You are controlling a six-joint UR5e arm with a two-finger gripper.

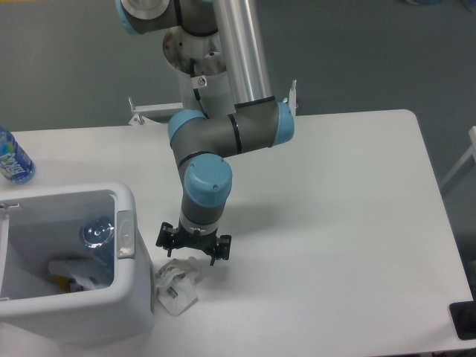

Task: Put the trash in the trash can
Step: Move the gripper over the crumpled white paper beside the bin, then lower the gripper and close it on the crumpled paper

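With the water bottle [97, 231] already lying inside the trash can [132, 282], the gripper [192, 262] is hovering spread open over the crumpled wrapper [176, 288] still sitting on the table [335, 223] beside the can

Bluish bottle [13, 158] at white table's [349, 216] far-left edge

The gripper [187, 265] is hanging directly over the crumpled wrapper [175, 285], which is lying just beside the trash can [137, 297] on the table [335, 223].
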